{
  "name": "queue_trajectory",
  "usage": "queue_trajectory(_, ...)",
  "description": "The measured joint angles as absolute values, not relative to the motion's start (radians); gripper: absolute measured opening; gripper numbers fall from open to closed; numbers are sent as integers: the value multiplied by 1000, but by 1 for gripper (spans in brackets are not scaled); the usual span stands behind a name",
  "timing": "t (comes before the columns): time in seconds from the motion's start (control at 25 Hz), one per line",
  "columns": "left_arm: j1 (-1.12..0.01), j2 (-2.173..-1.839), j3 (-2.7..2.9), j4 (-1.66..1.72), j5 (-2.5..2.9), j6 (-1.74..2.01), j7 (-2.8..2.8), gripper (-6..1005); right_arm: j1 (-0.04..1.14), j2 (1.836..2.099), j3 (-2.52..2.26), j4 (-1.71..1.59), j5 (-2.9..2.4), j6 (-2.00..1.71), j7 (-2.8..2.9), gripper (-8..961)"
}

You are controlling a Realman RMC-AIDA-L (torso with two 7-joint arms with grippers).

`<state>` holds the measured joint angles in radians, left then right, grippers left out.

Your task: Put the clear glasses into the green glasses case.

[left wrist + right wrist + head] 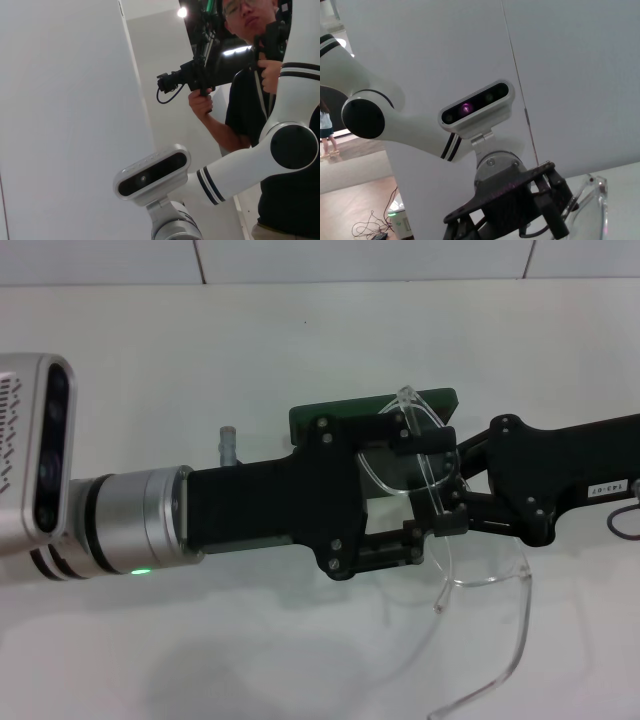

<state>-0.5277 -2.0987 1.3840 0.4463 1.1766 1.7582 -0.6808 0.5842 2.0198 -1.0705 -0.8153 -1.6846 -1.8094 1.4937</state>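
Our right gripper [440,480] clamps its jaws on the clear glasses [480,580], with our left gripper part open at them, above the green glasses case [340,412].

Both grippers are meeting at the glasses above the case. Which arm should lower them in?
Probably the right. Its gripper holds the clear glasses directly above the green glasses case. The left gripper is only part open at the same end of the frame, from the far side, so it gives no support.

Clear glasses [470,570] before green glasses case [340,412]
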Motion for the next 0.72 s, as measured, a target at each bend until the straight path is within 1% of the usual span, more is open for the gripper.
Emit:
queue_trajectory(0.32,-520,-2096,1381,435,1159,1760,-679,580,591,2010,-1059,-788,-1684,-1819,1551,123)
queue_trajectory(0.52,-505,-2093,1375,444,1135,1775,-677,580,577,2012,-1001,-774,-1684,-1808,1555,123)
queue_trajectory(0.72,-478,-2083,1356,448,1074,1826,-669,579,573,2011,-926,-731,-1684,-1776,1553,123)
